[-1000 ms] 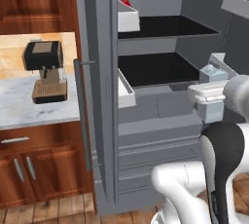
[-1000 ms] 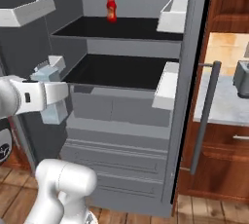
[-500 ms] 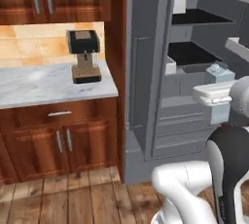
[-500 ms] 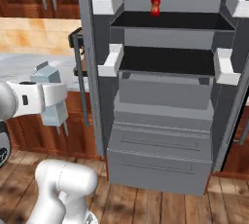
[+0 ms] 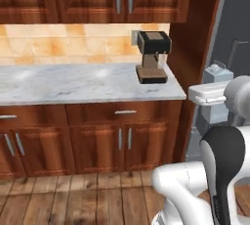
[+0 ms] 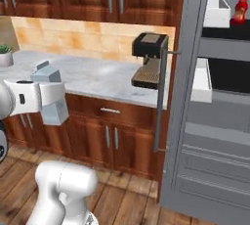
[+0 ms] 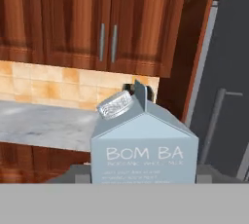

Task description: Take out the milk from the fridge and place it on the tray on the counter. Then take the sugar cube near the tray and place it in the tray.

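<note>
Left base view, left to right: marble desk (image 5: 73, 83) across the mid-left of the frame, coffee machine (image 5: 153, 56) at its right end, then the milk (image 5: 216, 75) at the right edge, held off the desk in the gripper (image 5: 211, 97), with the fridge (image 5: 234, 33) grey in the upper right corner. No tray or sugar cube identifiable here.

Right base view, left to right: small potted plant (image 6: 5, 55) at the left edge, carton at mid-left, carried in the air in front of the wood cabinets, fingers closed against its sides; coffee machine centre; open fridge with dark shelves, white bin (image 6: 217, 11) and red bottle (image 6: 239, 10) at upper right.

Hand view: carton at lower centre, gabled top and silver cap (image 7: 115, 104) upright, printed face toward the camera.

Handling, judged: light, stiff-walled, likely to dent if squeezed hard; smooth faces may slip. Best held across the flat side walls below the gable, kept upright.

Change from the earlier frames: whole scene shifted, so camera and base turned away from the fridge interior toward the desk; carton unchanged in the fingers' grip.
</note>
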You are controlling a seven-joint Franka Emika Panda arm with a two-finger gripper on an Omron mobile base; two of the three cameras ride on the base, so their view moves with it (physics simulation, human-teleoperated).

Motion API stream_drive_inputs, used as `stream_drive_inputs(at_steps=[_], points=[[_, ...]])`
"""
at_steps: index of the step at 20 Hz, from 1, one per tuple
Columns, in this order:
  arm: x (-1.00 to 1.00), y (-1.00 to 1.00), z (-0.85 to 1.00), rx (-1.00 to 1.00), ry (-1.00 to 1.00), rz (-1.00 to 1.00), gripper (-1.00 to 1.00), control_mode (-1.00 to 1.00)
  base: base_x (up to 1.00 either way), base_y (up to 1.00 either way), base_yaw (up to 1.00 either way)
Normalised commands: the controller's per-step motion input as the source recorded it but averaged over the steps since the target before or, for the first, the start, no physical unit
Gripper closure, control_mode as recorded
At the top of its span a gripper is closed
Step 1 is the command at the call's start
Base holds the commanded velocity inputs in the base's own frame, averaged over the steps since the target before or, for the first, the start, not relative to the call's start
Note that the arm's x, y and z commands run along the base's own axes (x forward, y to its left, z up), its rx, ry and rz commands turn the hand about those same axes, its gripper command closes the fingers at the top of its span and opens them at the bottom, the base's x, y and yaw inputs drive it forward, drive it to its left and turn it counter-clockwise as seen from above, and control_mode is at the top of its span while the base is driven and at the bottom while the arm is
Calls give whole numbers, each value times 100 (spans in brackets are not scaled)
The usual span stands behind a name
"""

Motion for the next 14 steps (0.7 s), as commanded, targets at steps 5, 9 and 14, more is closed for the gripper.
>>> stream_drive_inputs(at_steps=[5, 9, 14], points=[[0, 0, 0, 0, 0, 0, 100, 100, 0, 3, -90], [0, 0, 0, 0, 0, 0, 100, 100, 0, 0, -100], [0, 0, 0, 0, 0, 0, 100, 100, 0, 0, -100]])
